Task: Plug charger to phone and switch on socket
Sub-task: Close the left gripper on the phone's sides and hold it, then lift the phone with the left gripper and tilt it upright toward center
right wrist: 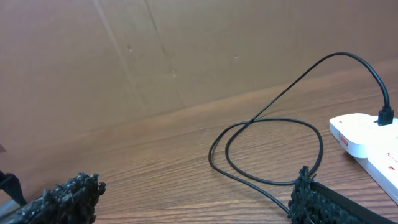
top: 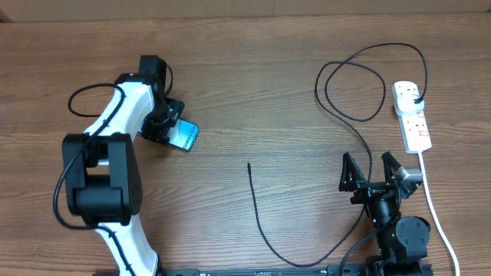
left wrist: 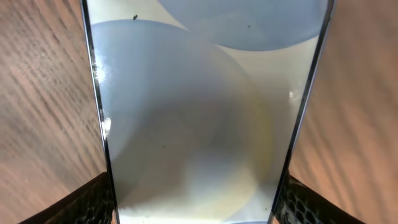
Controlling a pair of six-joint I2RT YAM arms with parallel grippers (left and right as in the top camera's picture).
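Observation:
The phone (top: 186, 136), its blue screen lit, is held just above the table at the left. It fills the left wrist view (left wrist: 199, 112). My left gripper (top: 170, 126) has a finger against each long edge of the phone (left wrist: 196, 208) and is shut on it. The charger, a thin black cable, has its connector tip (top: 249, 164) free on the table in the middle. It loops (top: 353, 92) to a black plug (top: 415, 100) in the white socket (top: 414, 126). My right gripper (top: 367, 165) is open and empty, left of the socket (right wrist: 367, 138), with the cable loop (right wrist: 249, 122) ahead of it.
The socket's white cord (top: 433, 207) runs down the right side past the right arm's base. The charger cable sweeps along the front edge (top: 291, 264) and back up beside the right arm. A brown wall (right wrist: 186, 56) stands behind the table.

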